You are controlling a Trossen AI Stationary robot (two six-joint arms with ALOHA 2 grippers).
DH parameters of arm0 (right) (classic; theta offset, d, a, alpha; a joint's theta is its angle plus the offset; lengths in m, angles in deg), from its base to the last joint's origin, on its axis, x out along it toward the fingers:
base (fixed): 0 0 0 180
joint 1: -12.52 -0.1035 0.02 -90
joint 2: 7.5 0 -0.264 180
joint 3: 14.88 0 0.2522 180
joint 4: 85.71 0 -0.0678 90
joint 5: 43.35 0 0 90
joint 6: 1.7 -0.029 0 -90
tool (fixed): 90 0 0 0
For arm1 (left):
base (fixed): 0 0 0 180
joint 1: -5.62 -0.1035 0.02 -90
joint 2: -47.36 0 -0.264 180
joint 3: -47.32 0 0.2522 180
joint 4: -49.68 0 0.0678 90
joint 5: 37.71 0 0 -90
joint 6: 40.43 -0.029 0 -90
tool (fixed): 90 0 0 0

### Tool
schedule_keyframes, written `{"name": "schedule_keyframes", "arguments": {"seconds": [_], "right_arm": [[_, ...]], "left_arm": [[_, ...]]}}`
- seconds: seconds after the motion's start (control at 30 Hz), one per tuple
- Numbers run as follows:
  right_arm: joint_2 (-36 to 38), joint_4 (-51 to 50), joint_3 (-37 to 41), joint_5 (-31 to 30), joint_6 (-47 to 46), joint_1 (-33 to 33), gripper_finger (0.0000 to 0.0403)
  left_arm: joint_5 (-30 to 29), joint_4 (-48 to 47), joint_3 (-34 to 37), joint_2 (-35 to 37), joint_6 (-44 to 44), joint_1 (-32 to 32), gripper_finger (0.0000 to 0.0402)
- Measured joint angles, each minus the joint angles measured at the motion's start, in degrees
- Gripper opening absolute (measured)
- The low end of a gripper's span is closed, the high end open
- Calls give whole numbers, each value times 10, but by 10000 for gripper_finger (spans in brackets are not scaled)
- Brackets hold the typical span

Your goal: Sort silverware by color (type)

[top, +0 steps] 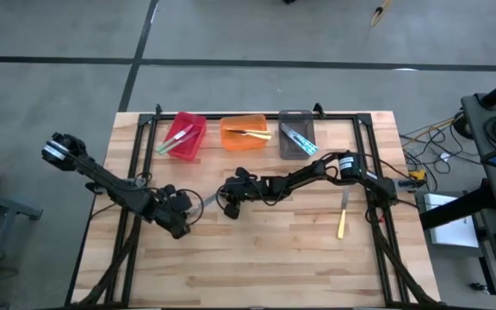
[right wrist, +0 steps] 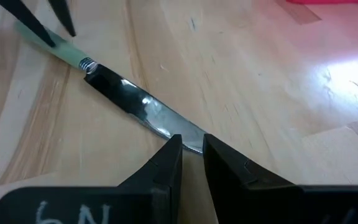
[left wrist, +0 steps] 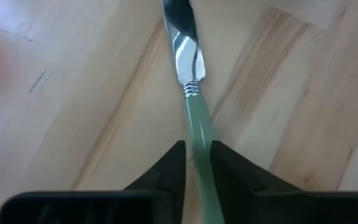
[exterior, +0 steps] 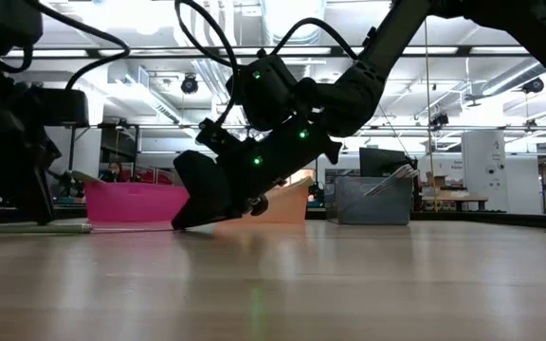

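Handover of a green-handled knife (left wrist: 192, 93) looks like the step in hand, near the middle of the surface (top: 257, 258), with both arms on the one utensil. The left end effector (left wrist: 197, 155) has its two fingers either side of the green handle, close against it; whether it clamps the handle or has just let go, I cannot tell. The right end effector (right wrist: 191, 149) has its fingers pinched around the tip of the metal blade, apparently grasping it. In the right wrist view the knife lies low over the wood, blade towards the right arm and handle towards the left.

To do this well, only one arm should carry the knife. If the right arm is to take it, the left fingers must part clearly before any lift, or the two arms will pull against each other. A grip on a slick blade tip is poor: the knife may swivel or slip, so a hold nearer the handle's collar would be safer.

Green pieces already sit in the red bin (top: 184, 136) at the far edge, beside the orange bin (top: 246, 134) and grey bin (top: 296, 136). A yellow-handled utensil (top: 342, 219) lies towards the right edge, not yet sorted.
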Motion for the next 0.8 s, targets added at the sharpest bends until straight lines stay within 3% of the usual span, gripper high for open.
{"name": "schedule_keyframes", "arguments": {"seconds": [0.23,0.43,0.6,0.8], "right_arm": [[-1,7,1,2,0,0,58],[-2,8,2,2,0,0,58],[-2,9,2,3,0,0,58],[-2,13,2,3,0,0,58]], "left_arm": [[0,67,31,0,6,2,123],[-5,116,60,2,23,2,149],[-10,122,68,2,27,2,145],[-16,119,69,1,33,2,108]]}}
